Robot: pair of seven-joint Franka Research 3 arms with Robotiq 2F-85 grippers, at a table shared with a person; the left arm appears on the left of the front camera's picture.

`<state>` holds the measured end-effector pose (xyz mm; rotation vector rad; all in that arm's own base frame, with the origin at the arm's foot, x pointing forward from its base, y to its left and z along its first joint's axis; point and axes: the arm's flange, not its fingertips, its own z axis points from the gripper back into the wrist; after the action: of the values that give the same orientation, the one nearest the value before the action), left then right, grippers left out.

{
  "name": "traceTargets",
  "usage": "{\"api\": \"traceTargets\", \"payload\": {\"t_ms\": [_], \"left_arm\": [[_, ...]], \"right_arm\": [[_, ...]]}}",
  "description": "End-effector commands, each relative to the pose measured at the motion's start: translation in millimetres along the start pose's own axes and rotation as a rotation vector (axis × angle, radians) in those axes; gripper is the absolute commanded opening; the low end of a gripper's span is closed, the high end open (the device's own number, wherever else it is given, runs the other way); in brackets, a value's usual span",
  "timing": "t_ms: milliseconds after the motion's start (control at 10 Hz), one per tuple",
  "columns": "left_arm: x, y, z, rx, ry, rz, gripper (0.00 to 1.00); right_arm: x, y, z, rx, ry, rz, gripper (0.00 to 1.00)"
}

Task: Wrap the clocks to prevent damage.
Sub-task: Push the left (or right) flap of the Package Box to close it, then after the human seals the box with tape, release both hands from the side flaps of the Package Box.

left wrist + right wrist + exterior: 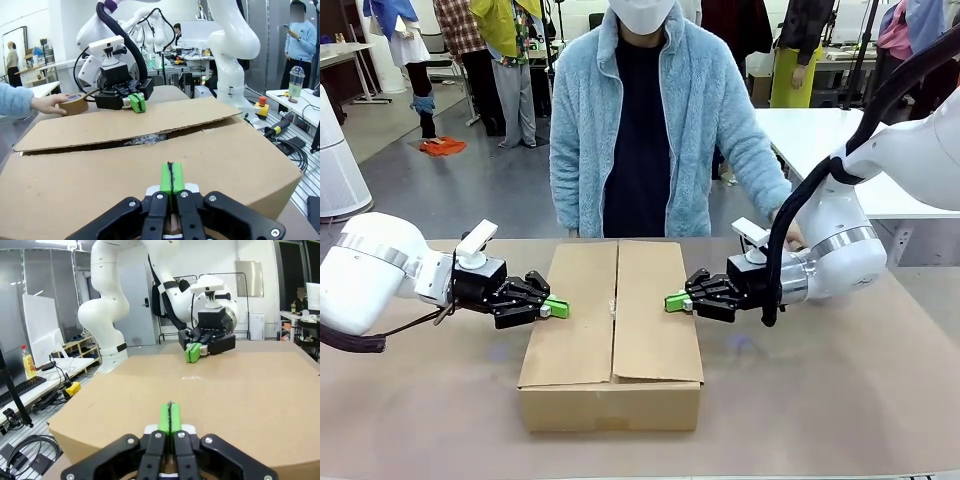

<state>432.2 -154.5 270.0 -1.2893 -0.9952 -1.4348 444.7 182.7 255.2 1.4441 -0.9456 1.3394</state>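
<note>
Cardboard box (pixel 610 340) flaps pinned for taping

Left gripper (pixel 556 308), fingers together, rests on left flap; bubble-wrapped clocks (pixel 146 139) show through seam, inside box; right gripper (pixel 675 301), fingers together, on right flap, probably keeping flaps down; person's hand (pixel 50 103) grips tape roll (pixel 75 104)

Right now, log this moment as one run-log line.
cardboard box: flaps nearly closed | left gripper: shut, at box's left edge | right gripper: shut, over box top | person's hand: on brown tape roll
</note>
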Motion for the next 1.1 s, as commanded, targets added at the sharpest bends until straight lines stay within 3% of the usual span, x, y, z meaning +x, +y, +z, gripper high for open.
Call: {"api": "traceTargets", "payload": {"t_ms": [0, 1000], "left_arm": [[-1.9, 0.5, 0.0, 0.002, 0.012, 0.011, 0.00], [-1.9, 0.5, 0.0, 0.002, 0.012, 0.011, 0.00]], "right_arm": [[-1.3, 3.0, -7.8, -0.040, 0.012, 0.004, 0.01], [-1.3, 3.0, -7.8, -0.040, 0.012, 0.004, 0.01]]}}
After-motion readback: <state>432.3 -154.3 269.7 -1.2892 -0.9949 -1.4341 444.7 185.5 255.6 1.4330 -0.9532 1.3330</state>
